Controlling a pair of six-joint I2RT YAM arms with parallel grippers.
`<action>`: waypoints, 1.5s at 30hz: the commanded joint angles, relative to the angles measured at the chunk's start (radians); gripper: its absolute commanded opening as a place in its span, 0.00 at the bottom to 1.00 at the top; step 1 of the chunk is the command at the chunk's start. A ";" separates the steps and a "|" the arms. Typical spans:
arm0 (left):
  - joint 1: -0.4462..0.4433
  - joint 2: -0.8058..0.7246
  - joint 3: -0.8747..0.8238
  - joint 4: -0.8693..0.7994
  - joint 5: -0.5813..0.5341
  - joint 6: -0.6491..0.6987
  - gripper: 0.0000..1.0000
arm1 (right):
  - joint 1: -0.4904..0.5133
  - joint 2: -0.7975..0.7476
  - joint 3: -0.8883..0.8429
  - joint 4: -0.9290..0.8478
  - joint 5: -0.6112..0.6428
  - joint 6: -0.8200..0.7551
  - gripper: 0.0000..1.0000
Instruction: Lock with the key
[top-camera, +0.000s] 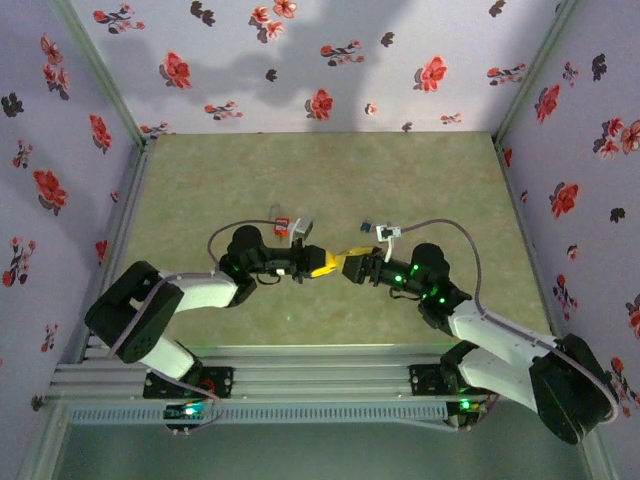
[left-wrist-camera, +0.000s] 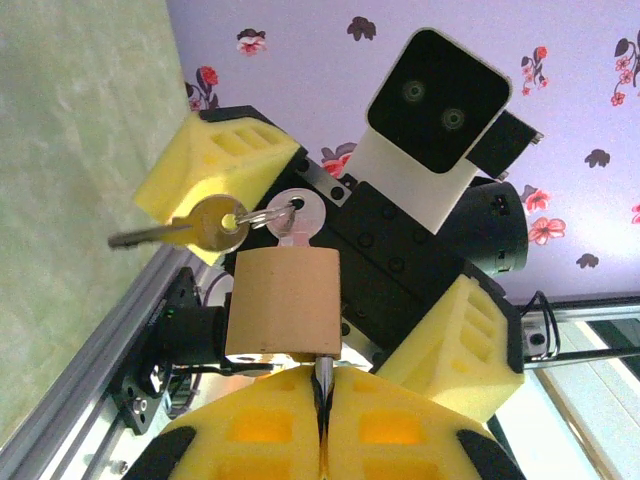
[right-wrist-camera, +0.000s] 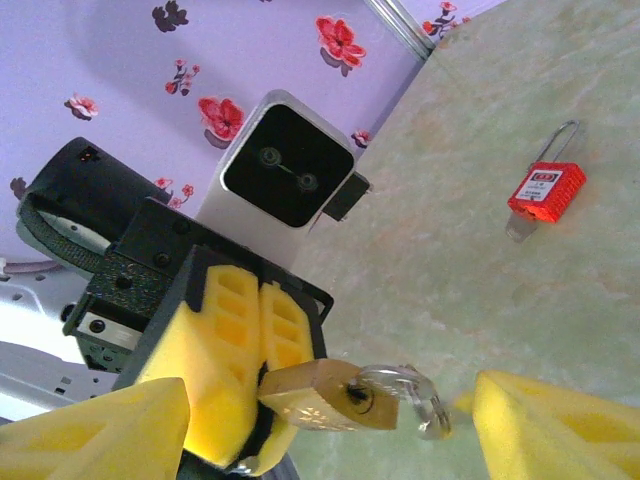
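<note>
Slippage worries me: my left gripper (left-wrist-camera: 322, 400) is clamped tight on what looks like just the thin metal shackle, holding the smooth, blocky brass padlock (left-wrist-camera: 283, 300) in mid-air between the arms. My right gripper (right-wrist-camera: 330, 430) stands wide open around it, holding nothing. Its soft foam fingers (right-wrist-camera: 555, 425) could knock the flat key (left-wrist-camera: 215, 225) dangling on its ring.

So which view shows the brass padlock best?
Left wrist: the brass padlock sits mid-frame, body face-on, keys at its top. Right wrist shows it end-on, low in frame. Top external: too small to make out.
</note>
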 joint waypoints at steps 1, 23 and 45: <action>-0.007 -0.005 0.026 0.066 0.017 -0.011 0.00 | 0.008 0.013 0.020 0.055 0.011 0.016 0.75; -0.026 0.030 0.029 0.086 0.010 -0.019 0.00 | 0.025 -0.075 0.014 0.049 -0.061 0.052 0.65; -0.029 0.021 0.031 0.090 0.012 -0.019 0.00 | 0.025 -0.126 0.027 -0.119 0.009 0.010 0.51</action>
